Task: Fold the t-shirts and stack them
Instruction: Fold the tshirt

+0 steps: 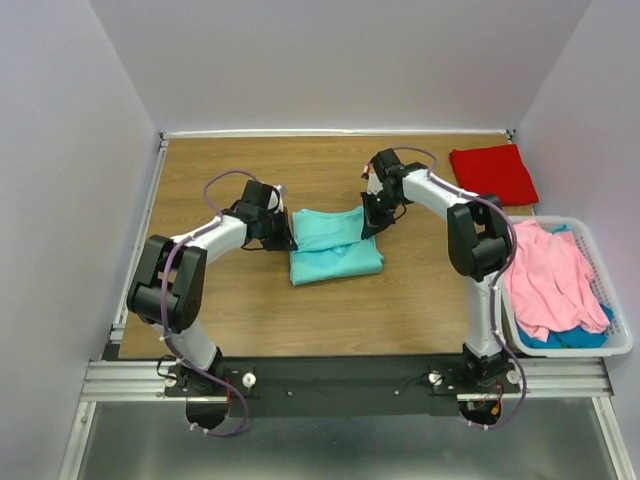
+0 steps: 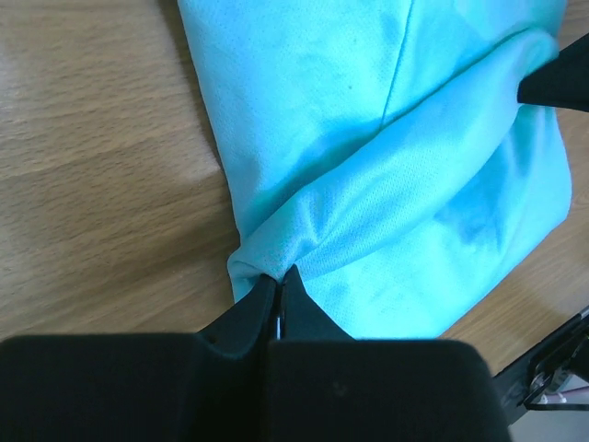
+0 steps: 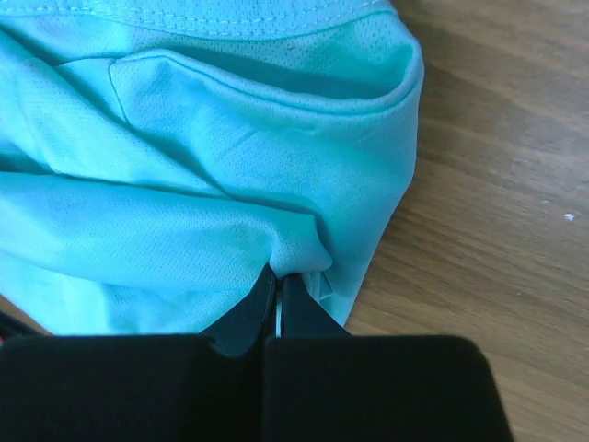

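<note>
The fold of the aqua t-shirt (image 1: 335,245) is in hand: it lies in the middle of the table (image 1: 230,310), doubled into a rough rectangle, and each arm has hold of a lifted layer at one side of it. The left gripper (image 2: 279,287) has its fingers pressed together on a bunched corner of cloth at the shirt's left edge, and the fabric puckers right at the tips. The right gripper (image 3: 278,284) is likewise closed tight, pinching a fold of the same shirt at its right edge, just beside bare wood. Between the two pinches the held layer runs as a raised band over the cloth below.

Next, I judge, both arms should carry that layer across together at equal height, lay it flat on the rest, then let go — uneven pulling could drag the whole shirt or skew the fold. After that the bundle likely belongs with the red t-shirt (image 1: 492,172), folded at the far right corner. A pink t-shirt (image 1: 548,280) and a blue-teal one (image 1: 575,338) lie in the white basket (image 1: 575,352) on the right — not yet folded
</note>
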`<state>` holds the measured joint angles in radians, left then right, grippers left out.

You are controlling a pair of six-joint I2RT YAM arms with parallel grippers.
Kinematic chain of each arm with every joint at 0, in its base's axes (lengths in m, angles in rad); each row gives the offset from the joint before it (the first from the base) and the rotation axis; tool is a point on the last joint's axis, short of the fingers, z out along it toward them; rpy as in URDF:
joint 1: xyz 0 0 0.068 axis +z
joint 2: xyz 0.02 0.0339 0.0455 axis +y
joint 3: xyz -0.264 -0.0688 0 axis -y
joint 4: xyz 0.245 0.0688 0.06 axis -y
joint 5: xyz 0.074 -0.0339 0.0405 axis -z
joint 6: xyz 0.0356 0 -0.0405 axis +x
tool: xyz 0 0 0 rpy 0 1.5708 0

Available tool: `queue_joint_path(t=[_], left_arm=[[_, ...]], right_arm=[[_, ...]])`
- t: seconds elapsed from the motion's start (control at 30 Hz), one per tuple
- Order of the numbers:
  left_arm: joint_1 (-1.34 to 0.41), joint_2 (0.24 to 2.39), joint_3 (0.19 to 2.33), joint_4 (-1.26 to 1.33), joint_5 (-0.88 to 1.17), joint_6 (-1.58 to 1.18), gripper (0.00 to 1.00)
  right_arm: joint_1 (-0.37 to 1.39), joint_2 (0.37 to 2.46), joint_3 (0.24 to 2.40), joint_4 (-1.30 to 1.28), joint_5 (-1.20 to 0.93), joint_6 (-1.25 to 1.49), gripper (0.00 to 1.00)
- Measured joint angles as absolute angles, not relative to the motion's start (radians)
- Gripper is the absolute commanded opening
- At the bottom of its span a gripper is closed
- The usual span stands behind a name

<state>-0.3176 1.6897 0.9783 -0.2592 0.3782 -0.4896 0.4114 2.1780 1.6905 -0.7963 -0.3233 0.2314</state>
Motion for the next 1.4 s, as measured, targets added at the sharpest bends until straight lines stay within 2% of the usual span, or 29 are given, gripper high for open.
queue_joint_path(t=[0.17,0.37,0.57,0.8,1.0,1.23,1.4], left_arm=[[-0.318,1.607,0.972,-0.271,0.377,-0.469,0.00],[-0.331,1.391,0.942,-0.344,0.378,-0.439,0.00],[-0.372,1.167,0.838,-0.499,0.380,-0.435,0.00],[-0.500,0.931,0.728,-0.661,0.382,-0.502,0.00],[-0.701,0.813,0.632,-0.730,0.407,-0.642,0.00],[-0.794,0.722,0.683,-0.845,0.443,-0.739,0.00],[-0.770,0.803,0.828,-0.839,0.436,-0.730,0.00]], right_arm=[[0.405,2.079,1.591,-0.755,-0.338,0.235,0.01],[0.406,1.803,1.438,-0.732,-0.391,0.239,0.01],[0.413,1.570,1.194,-0.749,-0.503,0.262,0.01],[0.448,1.356,0.932,-0.817,-0.573,0.295,0.01],[0.532,1.217,0.773,-0.909,-0.616,0.301,0.01],[0.577,1.169,0.786,-1.062,-0.662,0.305,0.01],[0.576,1.245,1.045,-1.135,-0.600,0.313,0.01]])
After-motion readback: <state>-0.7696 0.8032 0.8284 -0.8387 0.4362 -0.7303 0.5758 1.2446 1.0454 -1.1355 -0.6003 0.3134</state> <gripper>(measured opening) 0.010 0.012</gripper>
